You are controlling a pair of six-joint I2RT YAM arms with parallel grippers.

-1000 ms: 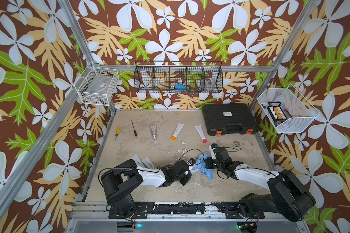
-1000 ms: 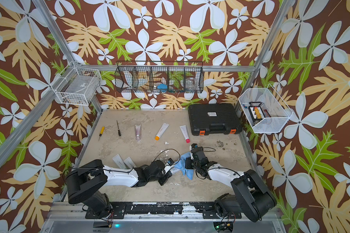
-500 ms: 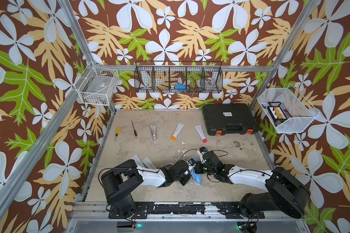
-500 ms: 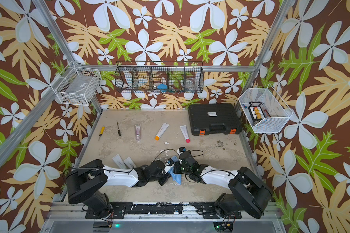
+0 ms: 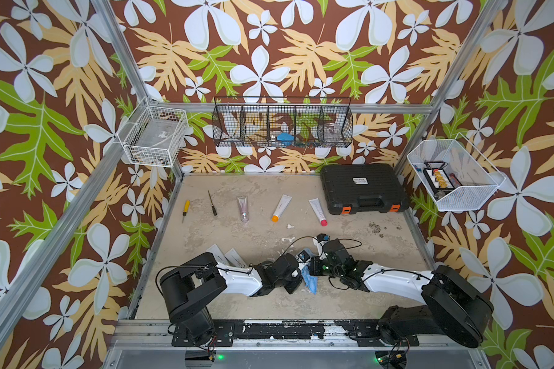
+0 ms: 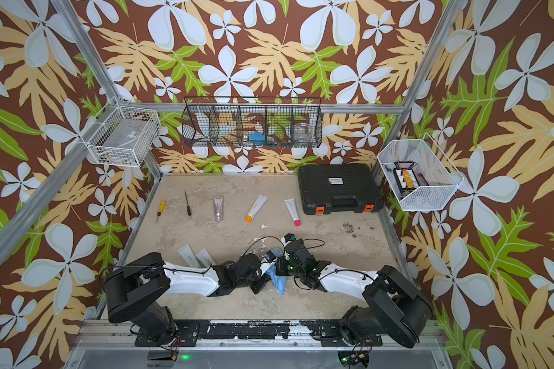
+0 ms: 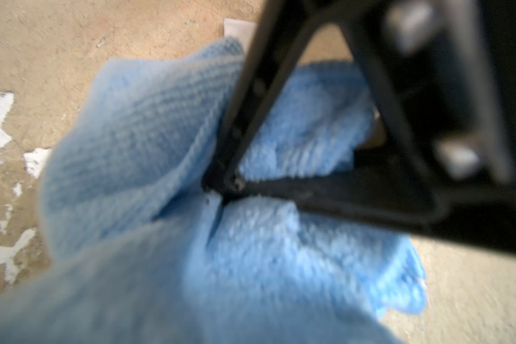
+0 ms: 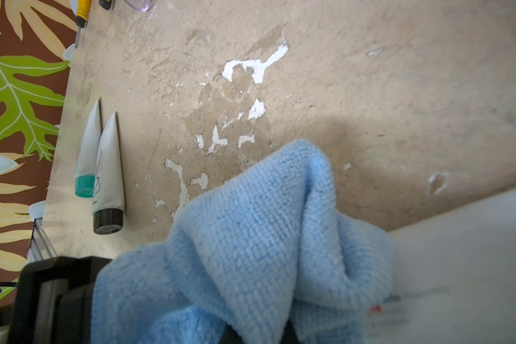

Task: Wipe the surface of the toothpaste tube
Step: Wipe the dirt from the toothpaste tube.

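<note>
The toothpaste tube (image 8: pixel 465 268) shows only as a blurred white flank in the right wrist view, touching the blue cloth (image 8: pixel 251 244) — in both top views the cloth hides it. Just beside the cloth, on the side of its own arm, the left gripper (image 5: pixel 294 277) is clamped partly open, on the tube as far as I can judge. On the cloth's far side the right gripper (image 5: pixel 314 271) pinches the cloth tight. The tube's long axis seems to run from the left jaws into the cloth — the next stroke should follow that line, with the right arm travelling
</note>
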